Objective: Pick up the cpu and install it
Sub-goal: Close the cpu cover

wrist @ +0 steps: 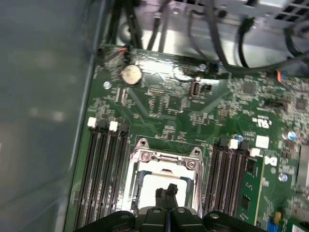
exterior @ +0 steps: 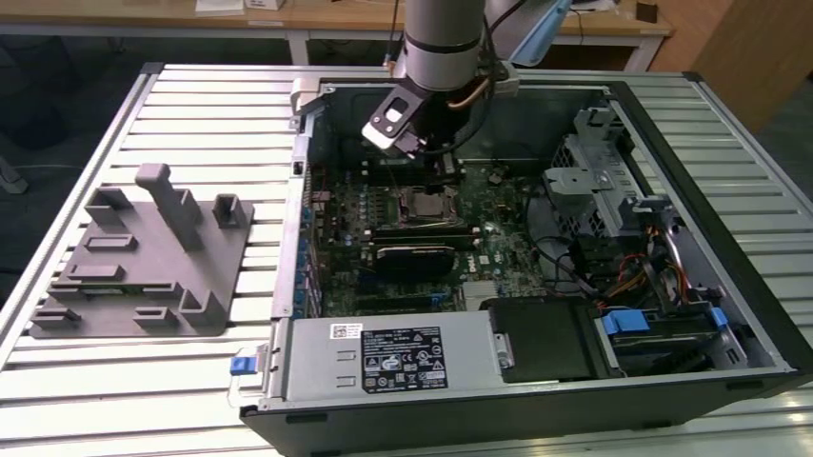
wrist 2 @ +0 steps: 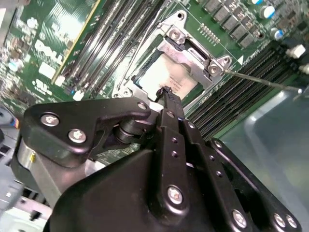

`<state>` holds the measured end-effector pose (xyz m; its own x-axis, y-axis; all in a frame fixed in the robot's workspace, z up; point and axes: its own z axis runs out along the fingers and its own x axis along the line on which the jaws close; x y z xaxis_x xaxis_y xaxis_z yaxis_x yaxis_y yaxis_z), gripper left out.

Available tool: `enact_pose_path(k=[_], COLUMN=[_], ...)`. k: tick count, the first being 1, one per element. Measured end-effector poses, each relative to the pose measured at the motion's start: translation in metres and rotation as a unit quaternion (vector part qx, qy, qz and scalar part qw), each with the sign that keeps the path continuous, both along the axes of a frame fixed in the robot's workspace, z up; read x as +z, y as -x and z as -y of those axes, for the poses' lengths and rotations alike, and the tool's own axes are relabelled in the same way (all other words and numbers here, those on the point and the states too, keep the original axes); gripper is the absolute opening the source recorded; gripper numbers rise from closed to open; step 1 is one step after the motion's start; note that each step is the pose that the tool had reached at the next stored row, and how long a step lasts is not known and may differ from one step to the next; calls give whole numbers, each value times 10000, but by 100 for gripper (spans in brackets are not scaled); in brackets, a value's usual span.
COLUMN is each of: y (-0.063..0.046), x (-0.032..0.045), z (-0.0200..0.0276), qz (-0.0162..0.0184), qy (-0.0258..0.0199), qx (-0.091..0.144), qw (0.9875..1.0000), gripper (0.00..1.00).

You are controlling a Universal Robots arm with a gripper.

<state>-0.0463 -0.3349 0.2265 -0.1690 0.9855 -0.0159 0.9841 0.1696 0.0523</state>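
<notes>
The gripper (wrist 2: 166,94), jaws drawn together, hangs just over the cpu (wrist 2: 164,72) lying flat in the socket frame (wrist 2: 190,50) of the motherboard (wrist 2: 43,53), so I judge the seating wants a level, centred, light touch, kept clear of the frame's metal edges and the memory slots (wrist 2: 116,43).

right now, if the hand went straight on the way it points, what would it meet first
Most likely the cpu, the pale square sitting in the socket right below the hand; I can't tell what gap is left.
</notes>
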Motion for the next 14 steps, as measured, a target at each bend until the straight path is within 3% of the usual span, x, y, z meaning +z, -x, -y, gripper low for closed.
enact_pose_path(k=[6,10,14], y=[0,0,0], x=[-7,-11,-15], z=[0,0,0], qz=[0,0,0], qy=[1,1,0], qx=[542,909,1266], qw=[9985,9959,9919], gripper=[11,11,11])
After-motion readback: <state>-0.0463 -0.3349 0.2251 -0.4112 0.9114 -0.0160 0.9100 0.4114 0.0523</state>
